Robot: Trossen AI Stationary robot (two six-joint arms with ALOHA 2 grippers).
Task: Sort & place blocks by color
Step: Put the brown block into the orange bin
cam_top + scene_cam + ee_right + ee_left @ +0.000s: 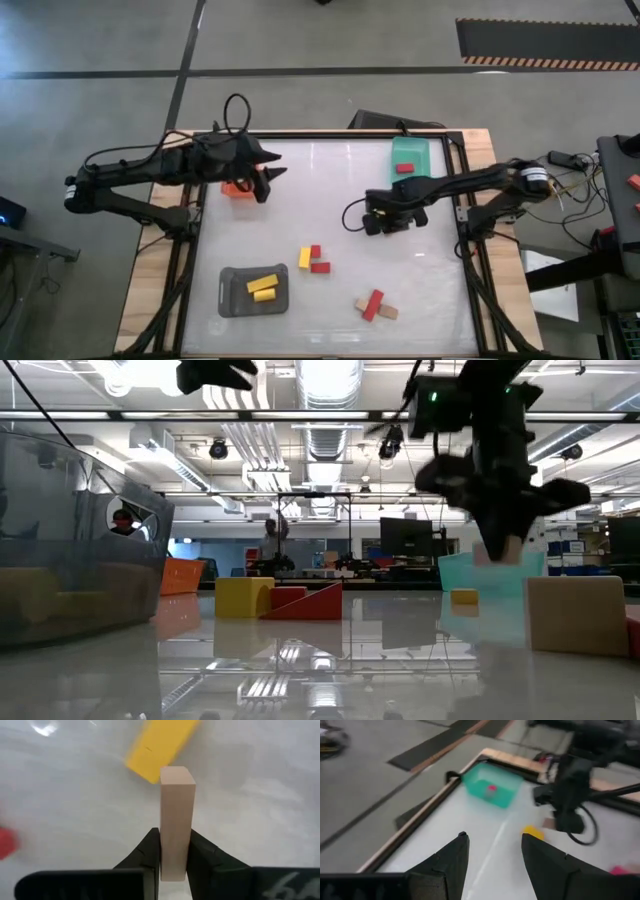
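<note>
My right gripper stands mid-table, pointing steeply down, shut on a pale tan block. A yellow block lies on the table just below it. My left gripper hangs open over the orange tray at the far left, with nothing between its fingers. A green tray at the far right holds a red block. The grey tray at the near left holds yellow blocks. Loose yellow and red blocks lie mid-table, and red and tan ones lie nearer. My right gripper pinches the tan block between its two fingers, on its two long sides near one end. The fingers come from above, slanting steeply down, and lie along the block. The block sticks out past the fingertips and hangs clear of the table.
A raised dark frame runs around the white table top. Cables and gear lie beyond the right edge. Bare white surface lies between the green tray and the mid-table blocks.
</note>
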